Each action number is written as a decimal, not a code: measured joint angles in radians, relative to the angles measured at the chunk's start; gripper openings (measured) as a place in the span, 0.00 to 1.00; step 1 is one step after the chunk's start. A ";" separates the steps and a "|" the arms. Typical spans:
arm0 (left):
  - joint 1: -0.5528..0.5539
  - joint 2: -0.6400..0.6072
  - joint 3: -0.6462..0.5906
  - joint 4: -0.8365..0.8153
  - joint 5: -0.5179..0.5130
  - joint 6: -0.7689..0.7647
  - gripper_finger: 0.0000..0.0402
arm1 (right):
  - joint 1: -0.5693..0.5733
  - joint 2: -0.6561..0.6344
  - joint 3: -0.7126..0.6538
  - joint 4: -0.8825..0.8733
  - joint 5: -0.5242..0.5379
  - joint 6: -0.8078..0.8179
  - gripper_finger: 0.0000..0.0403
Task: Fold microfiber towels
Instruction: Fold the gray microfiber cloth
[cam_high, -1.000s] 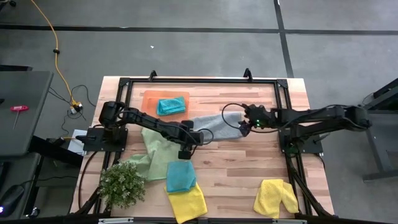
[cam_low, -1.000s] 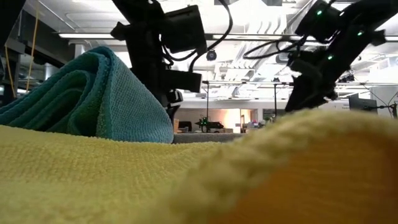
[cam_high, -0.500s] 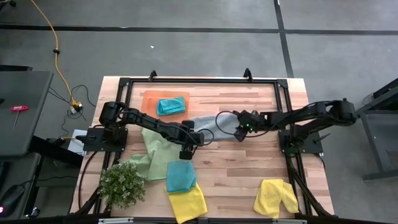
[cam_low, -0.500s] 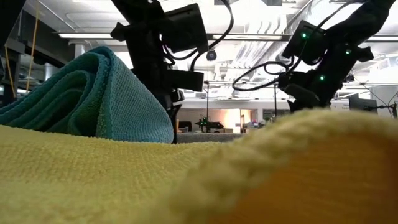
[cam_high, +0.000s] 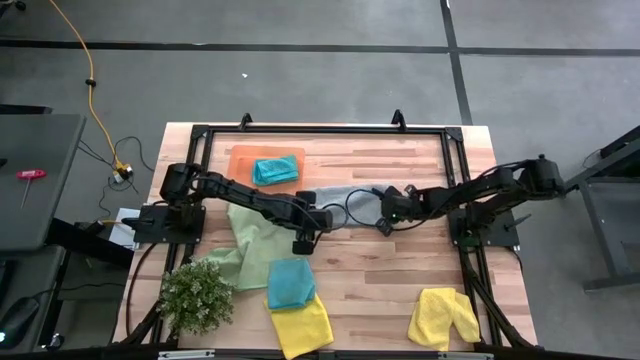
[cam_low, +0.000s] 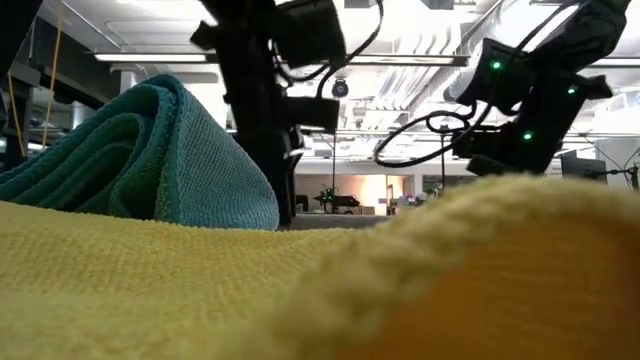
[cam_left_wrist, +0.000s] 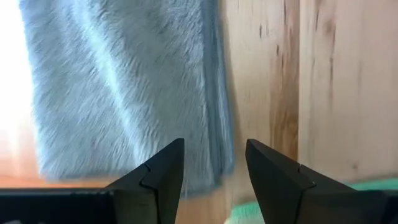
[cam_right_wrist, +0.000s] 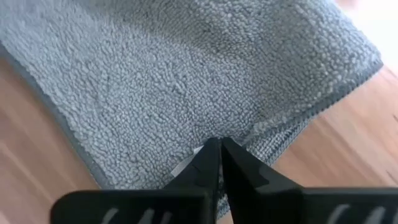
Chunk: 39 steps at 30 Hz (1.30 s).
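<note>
Grey towel (cam_right_wrist: 186, 74) pinched in right gripper (cam_right_wrist: 219, 155) jaws

You see a grey towel (cam_high: 345, 200), light green towel (cam_high: 255, 240), teal towel (cam_high: 291, 283) over yellow towel (cam_high: 303, 323), an orange tray (cam_high: 240, 160), pale striped-wood desk (cam_high: 375, 290).

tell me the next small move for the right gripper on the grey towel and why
Probably lift and draw that edge across toward the left gripper to fold it. The right gripper is shut on the grey towel at its edge, with cloth bunched at the tips, while the left gripper is open above the towel's other edge, holding nothing.
</note>
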 joint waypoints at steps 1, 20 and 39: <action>-0.002 -0.005 0.019 -0.028 0.000 0.000 0.41 | 0.012 -0.009 0.000 -0.027 0.003 0.014 0.01; 0.108 0.026 0.064 0.301 -0.003 0.330 0.31 | 0.271 -0.088 -0.008 -0.309 0.044 0.216 0.00; 0.249 0.105 0.065 0.303 0.219 0.304 0.00 | 0.271 -0.089 -0.008 -0.296 0.045 0.205 0.00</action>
